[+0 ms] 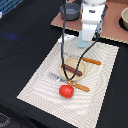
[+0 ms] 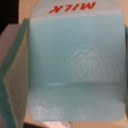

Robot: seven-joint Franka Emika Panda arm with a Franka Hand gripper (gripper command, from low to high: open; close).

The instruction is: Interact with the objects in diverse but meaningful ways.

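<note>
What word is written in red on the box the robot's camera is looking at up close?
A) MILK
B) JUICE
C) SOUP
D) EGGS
A: the wrist view shows red letters spelling MILK along one edge of the pale blue-green carton, which fills almost the whole picture.

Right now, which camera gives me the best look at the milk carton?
The wrist view: the milk carton fills the frame, its red MILK print readable. The exterior view shows only a sliver of it beside the arm, at the placemat's far edge.
</note>
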